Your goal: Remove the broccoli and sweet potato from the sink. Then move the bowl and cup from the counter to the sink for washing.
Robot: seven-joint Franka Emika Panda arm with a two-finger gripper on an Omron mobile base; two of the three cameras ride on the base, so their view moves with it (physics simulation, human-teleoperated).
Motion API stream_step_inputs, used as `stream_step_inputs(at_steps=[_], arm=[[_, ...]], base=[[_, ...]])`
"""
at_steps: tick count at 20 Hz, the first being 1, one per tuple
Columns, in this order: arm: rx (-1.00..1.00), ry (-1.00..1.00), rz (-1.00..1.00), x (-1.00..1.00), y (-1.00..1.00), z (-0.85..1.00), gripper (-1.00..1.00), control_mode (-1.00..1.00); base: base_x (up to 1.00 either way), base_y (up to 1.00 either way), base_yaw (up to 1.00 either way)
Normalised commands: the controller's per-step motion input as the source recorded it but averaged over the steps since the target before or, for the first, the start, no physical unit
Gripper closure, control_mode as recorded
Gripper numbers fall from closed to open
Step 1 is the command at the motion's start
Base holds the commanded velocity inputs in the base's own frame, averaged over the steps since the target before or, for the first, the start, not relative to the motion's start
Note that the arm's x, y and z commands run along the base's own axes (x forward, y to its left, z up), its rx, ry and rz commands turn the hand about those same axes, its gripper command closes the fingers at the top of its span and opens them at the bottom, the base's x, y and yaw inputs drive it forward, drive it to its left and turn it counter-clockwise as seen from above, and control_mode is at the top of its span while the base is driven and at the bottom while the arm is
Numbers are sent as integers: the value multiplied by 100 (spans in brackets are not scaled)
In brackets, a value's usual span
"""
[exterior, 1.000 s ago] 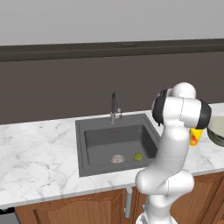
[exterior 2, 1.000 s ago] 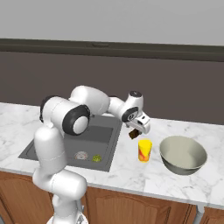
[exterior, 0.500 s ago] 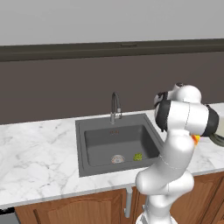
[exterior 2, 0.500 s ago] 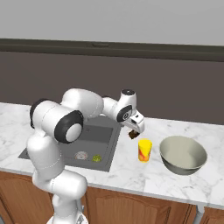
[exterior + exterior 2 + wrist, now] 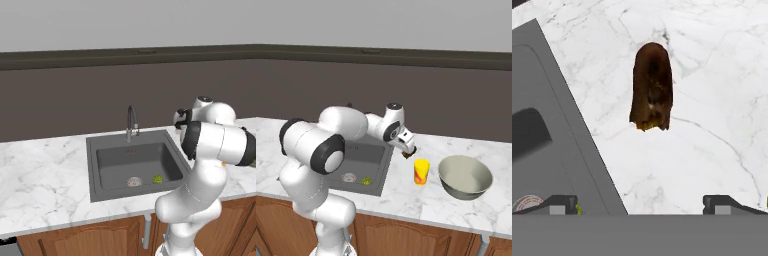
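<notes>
Lying on surface: sweet potato [image 5: 652, 87], just right of the sink [image 5: 95, 172]
Sink contents: broccoli [image 5: 157, 179] near the drain
Pincer [image 5: 407, 151]: spread wide, hovering over the potato, gripping nothing
Nearby: cup [image 5: 421, 171], then bowl [image 5: 465, 177]

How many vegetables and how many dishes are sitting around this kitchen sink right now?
Vegetables: 2, the broccoli in the sink and the sweet potato on the counter
Dishes: 2, the cup and the bowl, both on the counter
Total: 4
</notes>
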Motion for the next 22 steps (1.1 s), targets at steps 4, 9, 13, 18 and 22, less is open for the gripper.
stream_step_inputs(at_steps=[4,9,13,18,22], arm=[[0,0,4,-18,23,3,-100,-100],[0,0,3,-18,28,0,-100,-100],[0,0,3,-14,30,0,-100,-100],[0,0,3,-16,29,0,-100,-100],[0,-6,4,-22,24,-2,-100,-100]], base=[[0,0,0],[0,0,0],[0,0,0],[0,0,0],[0,0,0]])
